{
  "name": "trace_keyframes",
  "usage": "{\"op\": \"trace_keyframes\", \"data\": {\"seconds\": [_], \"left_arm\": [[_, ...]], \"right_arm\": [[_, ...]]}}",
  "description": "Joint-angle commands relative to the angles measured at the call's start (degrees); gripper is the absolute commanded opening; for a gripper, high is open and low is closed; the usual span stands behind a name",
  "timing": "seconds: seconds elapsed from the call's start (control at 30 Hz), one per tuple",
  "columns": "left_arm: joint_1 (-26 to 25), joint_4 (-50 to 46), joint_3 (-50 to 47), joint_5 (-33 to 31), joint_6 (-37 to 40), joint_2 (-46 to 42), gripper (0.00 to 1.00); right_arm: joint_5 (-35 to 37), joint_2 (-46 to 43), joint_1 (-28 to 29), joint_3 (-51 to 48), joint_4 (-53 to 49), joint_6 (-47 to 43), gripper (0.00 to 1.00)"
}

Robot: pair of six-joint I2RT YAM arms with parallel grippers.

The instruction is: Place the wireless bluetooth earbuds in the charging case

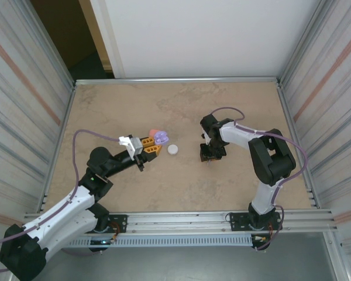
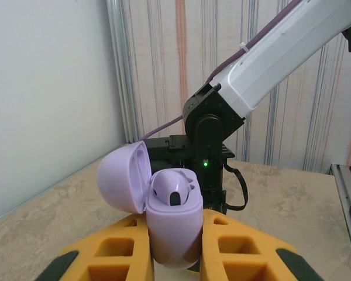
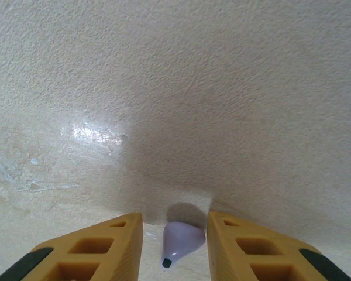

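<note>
Left gripper (image 1: 154,148) is clamped on the purple charging case (image 2: 175,234), lid flipped open, with one seated earbud (image 2: 174,190) inside. Right gripper (image 3: 174,218) straddles a loose purple earbud (image 3: 180,240) lying on the table (image 3: 222,88), with a gap on either side, so it isn't gripping anything. A white case (image 1: 173,149) sits between the arms, and a coral-red case (image 1: 154,132) is farther back.

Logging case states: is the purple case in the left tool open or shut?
Open. The purple case has its lid swung back to the left, and one earbud sits in the exposed body.
</note>
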Motion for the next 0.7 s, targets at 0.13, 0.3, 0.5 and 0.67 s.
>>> {"op": "trace_keyframes", "data": {"seconds": [0.13,0.3,0.5,0.67], "left_arm": [[-0.32,-0.23,0.35,-0.69,1.27,-1.1,0.0],[-0.35,-0.32,0.26,-0.8,1.23,-1.23,0.0],[-0.32,-0.38,0.2,-0.92,1.23,-1.41,0.0],[-0.36,-0.4,0.08,-0.89,1.23,-1.53,0.0]], "right_arm": [[-0.92,1.13,-0.22,1.1,-0.45,0.79,0.3],[-0.93,1.26,-0.22,0.91,-0.45,0.79,0.27],[-0.98,1.09,-0.25,0.9,-0.45,0.79,0.24],[-0.93,0.8,-0.23,0.98,-0.45,0.79,0.22]]}}
